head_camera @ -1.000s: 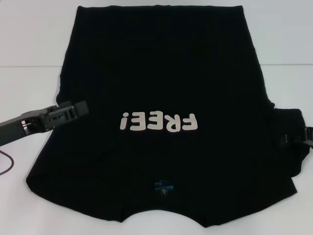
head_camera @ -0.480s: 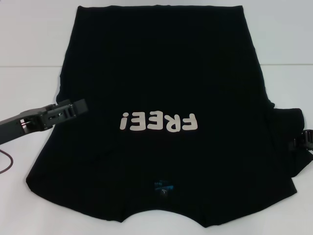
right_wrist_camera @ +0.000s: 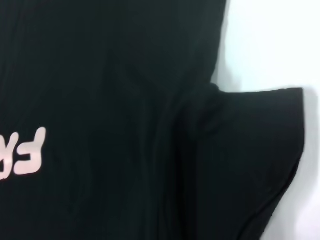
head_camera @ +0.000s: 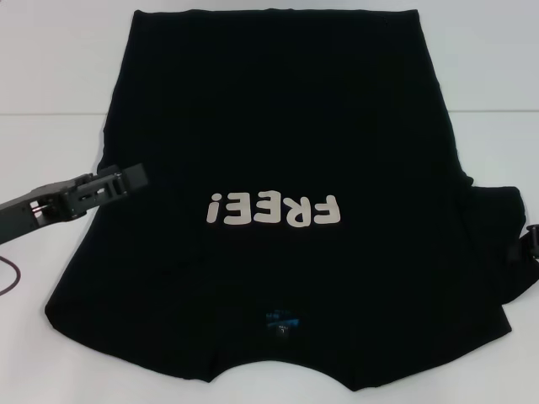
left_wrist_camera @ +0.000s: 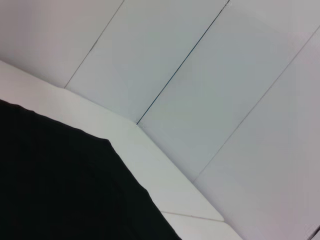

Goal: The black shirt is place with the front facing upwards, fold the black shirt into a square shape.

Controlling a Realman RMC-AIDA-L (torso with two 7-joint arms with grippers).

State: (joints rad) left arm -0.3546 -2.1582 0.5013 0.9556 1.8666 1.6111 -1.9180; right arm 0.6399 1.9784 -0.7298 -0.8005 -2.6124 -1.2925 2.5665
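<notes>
The black shirt (head_camera: 278, 126) lies flat on the white table (head_camera: 50, 76), front up, collar towards me. Its cream letters "FREE!" (head_camera: 274, 209) sit mid-chest and the blue neck label (head_camera: 280, 321) shows near the collar. My left gripper (head_camera: 135, 178) hovers over the shirt's left edge, at the height of the letters. My right gripper (head_camera: 533, 238) shows only as a tip at the frame's right edge, beside the spread right sleeve (head_camera: 497, 227). The right wrist view shows that sleeve (right_wrist_camera: 250, 150) and part of the letters (right_wrist_camera: 27, 152). The left wrist view shows a corner of the shirt (left_wrist_camera: 60, 185).
A thin red cable (head_camera: 10, 273) loops on the table below my left arm. White table surface surrounds the shirt on both sides. Pale wall panels (left_wrist_camera: 200, 75) stand behind the table's far edge.
My right gripper has barely moved and is closing its jaws at the right sleeve, almost out of the head view. My left gripper has barely moved. The shirt has not moved.
</notes>
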